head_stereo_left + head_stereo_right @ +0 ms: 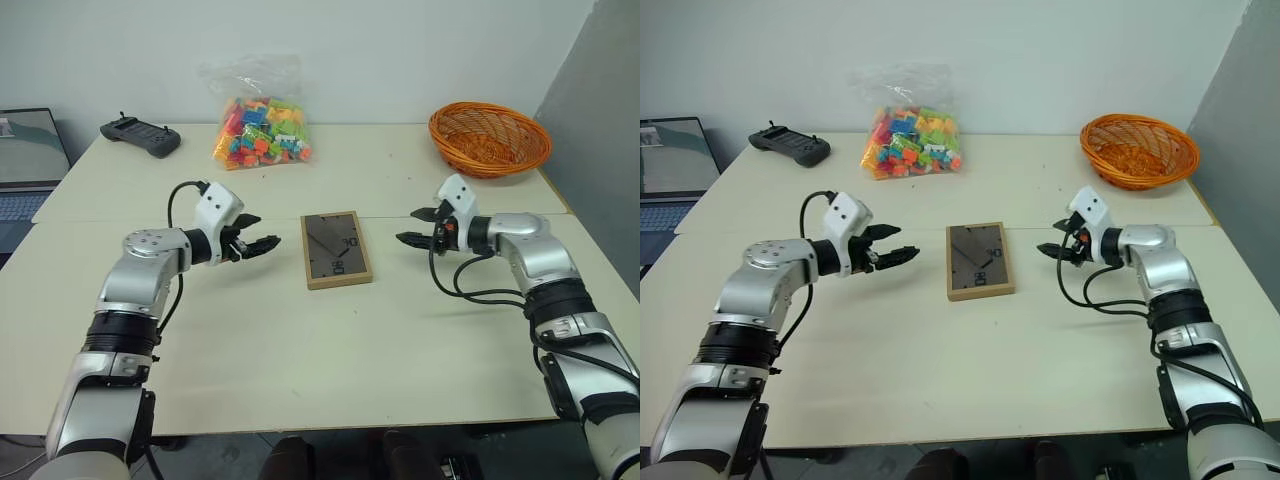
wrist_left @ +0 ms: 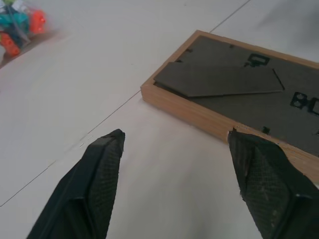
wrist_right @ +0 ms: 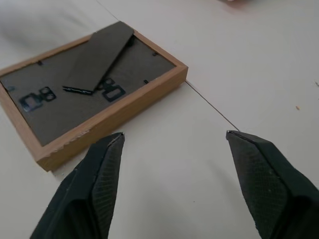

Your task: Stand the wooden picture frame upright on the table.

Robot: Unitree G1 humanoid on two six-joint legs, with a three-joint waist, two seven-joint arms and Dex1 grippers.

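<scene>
Table (image 1: pixel 300 340) fills the picture, frame (image 1: pixel 337 249) lying back-up at its centre on the seam, left gripper (image 1: pixel 262 243) and right gripper (image 1: pixel 413 226) flanking it mid-picture, both spread wide and empty.

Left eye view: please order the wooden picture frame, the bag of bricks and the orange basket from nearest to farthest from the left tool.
From the left tool:
1. Wooden picture frame, lying flat just beside it.
2. Bag of bricks, at the far edge.
3. Orange basket, far right corner.
</scene>
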